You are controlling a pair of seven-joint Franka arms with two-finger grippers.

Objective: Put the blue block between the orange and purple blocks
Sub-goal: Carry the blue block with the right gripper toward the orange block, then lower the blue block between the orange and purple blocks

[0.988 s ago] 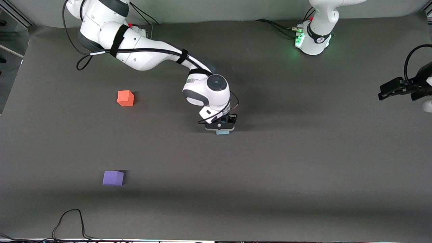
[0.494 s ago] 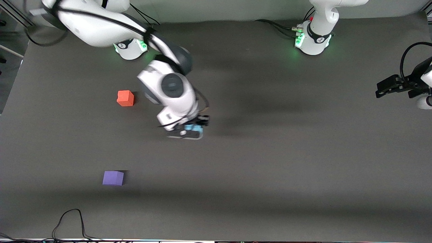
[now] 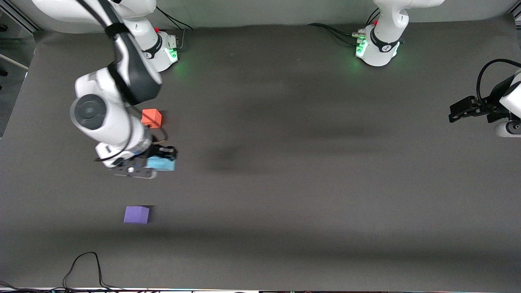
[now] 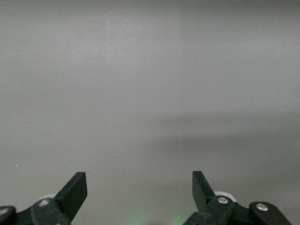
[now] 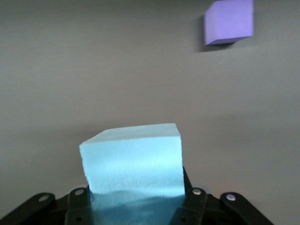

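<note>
The right gripper [image 3: 156,159] is closed tight on the blue block [image 3: 161,164], holding it up in the air. The block is over the table between the orange block [image 3: 151,118] and the purple block [image 3: 136,214], closer to the orange one. The left gripper [image 3: 464,110] waits at the left arm's end of the table, wide open and holding nothing. No words or labels can be read.

High front camera, two wrist close-ups
</note>
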